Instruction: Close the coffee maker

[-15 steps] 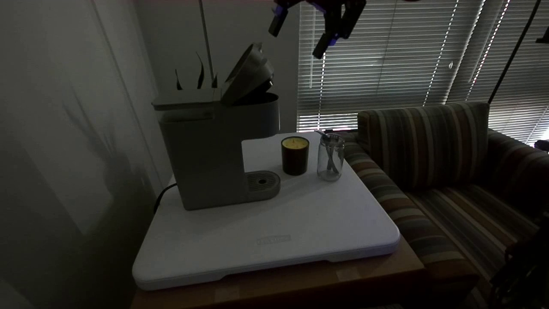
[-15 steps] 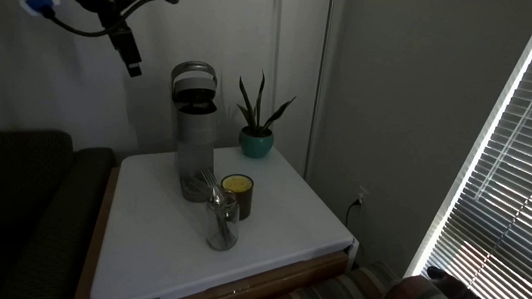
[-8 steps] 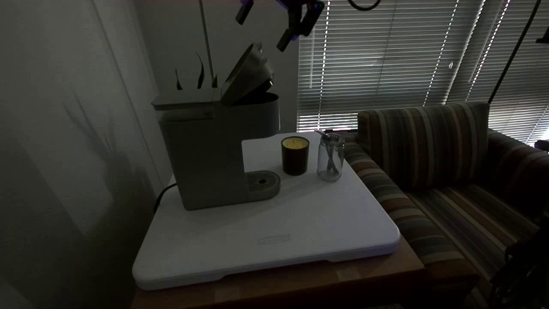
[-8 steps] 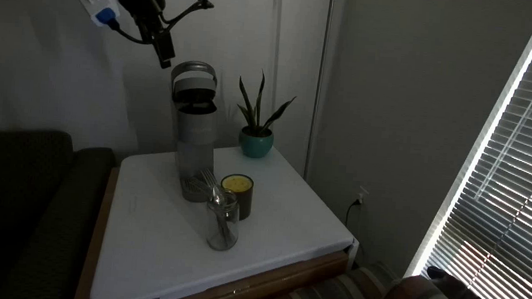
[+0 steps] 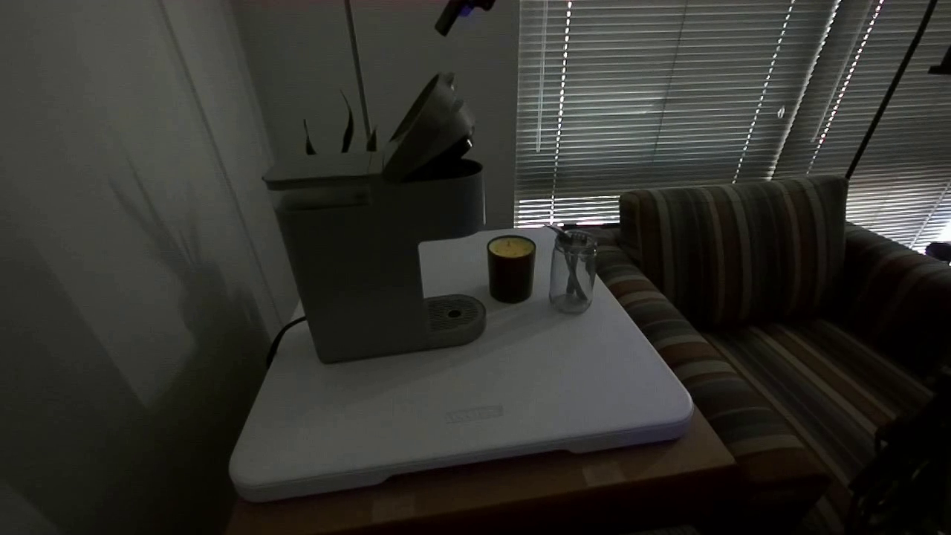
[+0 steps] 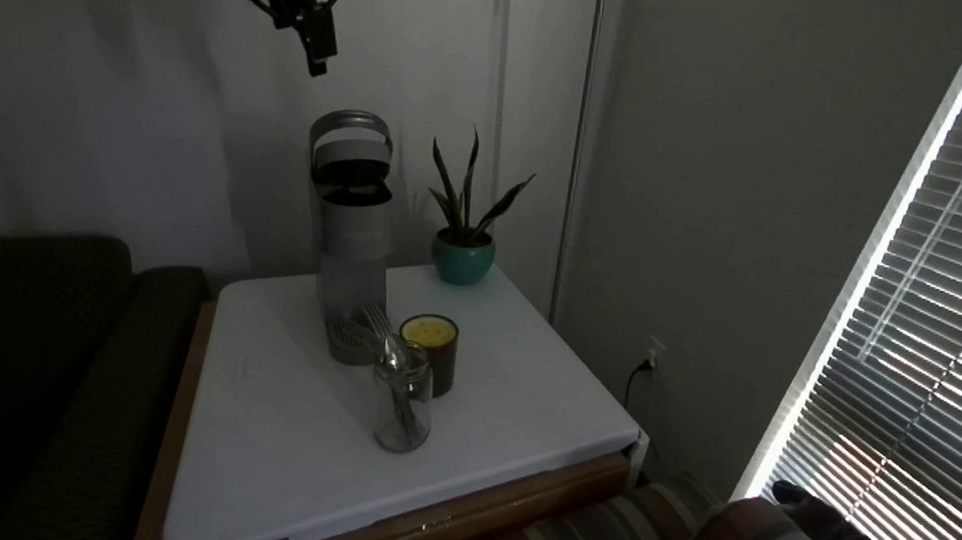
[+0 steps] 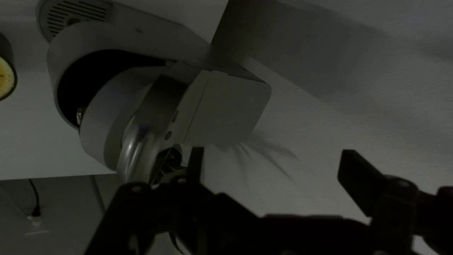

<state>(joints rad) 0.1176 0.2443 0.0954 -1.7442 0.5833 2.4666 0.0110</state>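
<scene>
The grey coffee maker (image 5: 356, 282) stands upright on the white table top (image 5: 535, 386). It also shows in an exterior view (image 6: 356, 233) and in the wrist view (image 7: 230, 109). Its lid (image 5: 432, 126) is raised and tilted back, with the dark brewing opening exposed; the lid also shows in an exterior view (image 6: 353, 152) and in the wrist view (image 7: 106, 113). My gripper (image 7: 272, 154) is open with nothing between its fingers. In an exterior view the gripper (image 6: 316, 66) hangs above the lid, apart from it. In an exterior view just one fingertip (image 5: 449, 16) shows at the top edge.
A candle (image 5: 511, 271) and a glass jar (image 5: 572, 275) with cutlery stand in front of the coffee maker. A potted plant (image 6: 463, 256) stands behind it. A wall (image 5: 148, 223) is close by. A striped armchair (image 5: 728, 260) adjoins the table.
My gripper has moved across toward the coffee maker and then risen, partly leaving the top of an exterior view. It stays open. The coffee maker and its raised lid have not moved.
</scene>
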